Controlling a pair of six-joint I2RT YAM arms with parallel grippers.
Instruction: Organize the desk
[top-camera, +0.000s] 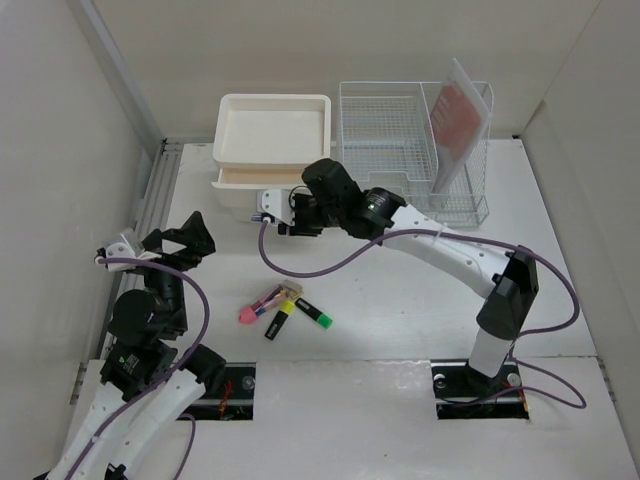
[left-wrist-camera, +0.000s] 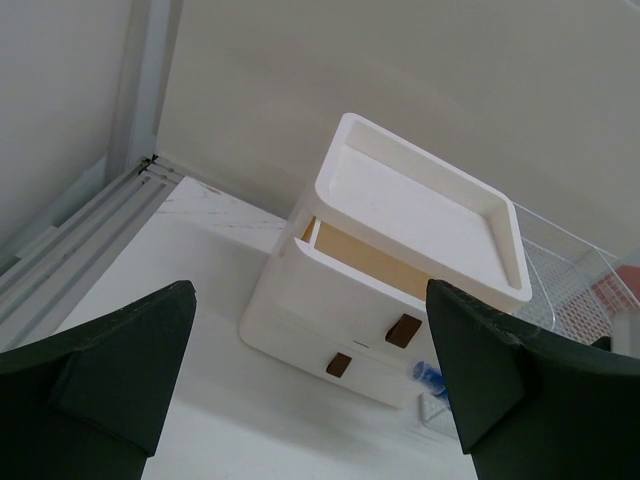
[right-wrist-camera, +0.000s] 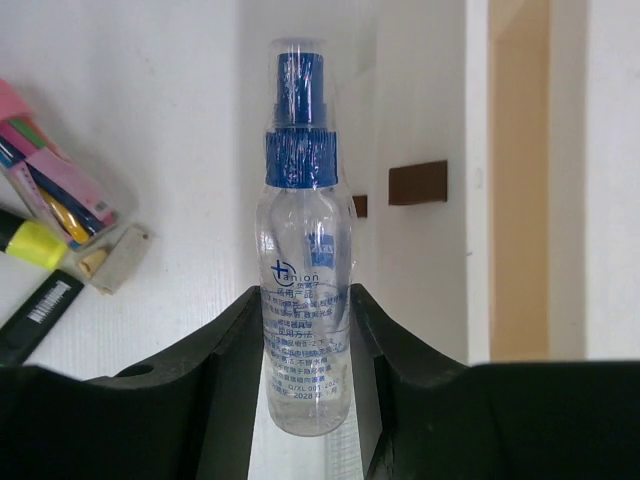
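right gripper closed, pinching spray bottle

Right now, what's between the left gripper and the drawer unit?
Nothing, only bare desk. The left wrist view shows it running from the open left gripper to the front of the drawer unit; the top view agrees.

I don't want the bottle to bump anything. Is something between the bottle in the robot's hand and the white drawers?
No, nothing visible is in between. The right hand holds the spray bottle close to the front of the drawer unit. The highlighters lie off to the side on the desk.
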